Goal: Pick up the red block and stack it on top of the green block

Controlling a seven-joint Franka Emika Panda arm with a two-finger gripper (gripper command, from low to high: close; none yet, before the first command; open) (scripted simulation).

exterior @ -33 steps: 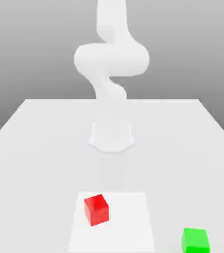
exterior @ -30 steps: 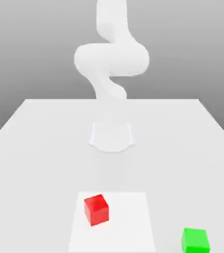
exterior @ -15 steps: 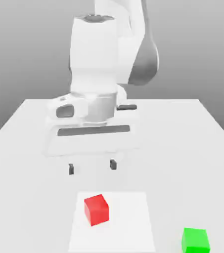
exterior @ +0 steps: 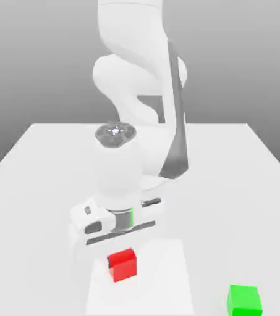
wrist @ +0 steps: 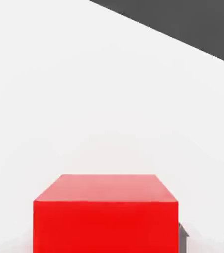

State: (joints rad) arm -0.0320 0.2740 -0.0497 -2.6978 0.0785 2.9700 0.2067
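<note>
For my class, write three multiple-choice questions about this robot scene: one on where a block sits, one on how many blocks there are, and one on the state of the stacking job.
1. Where is the green block relative to the red block in the exterior view?
A. To its left
B. To its right
C. On top of it

2. How many blocks are on the table?
A. Two
B. Three
C. Four

3. What is the state of the stack?
A. Red on green
B. Green on red
C. Not yet stacked

Answers: 1 B, green sits nearer the exterior view's right edge. 2 A, one red and one green. 3 C, both blocks rest apart on the table, with the hand low over the red one.
</note>
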